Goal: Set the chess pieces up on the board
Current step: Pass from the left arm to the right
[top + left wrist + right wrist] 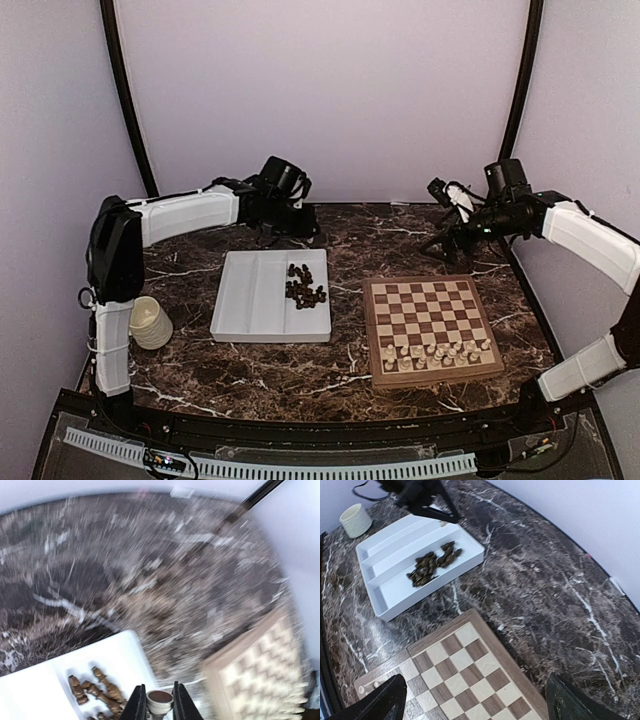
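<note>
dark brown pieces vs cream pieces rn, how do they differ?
Colour: the dark brown chess pieces against the cream-white chess pieces. Place: dark ones sit in the right compartment of the white divided tray; cream ones on the checked wooden chessboard. Pose: dark ones lie heaped; cream ones stand in near rows. Both are tiny figurines.

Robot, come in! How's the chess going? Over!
Left gripper shut on one small chess piece. Right gripper open, empty. Cream pieces on checked wooden board; dark brown pieces in white divided tray. Nothing between them.
</note>
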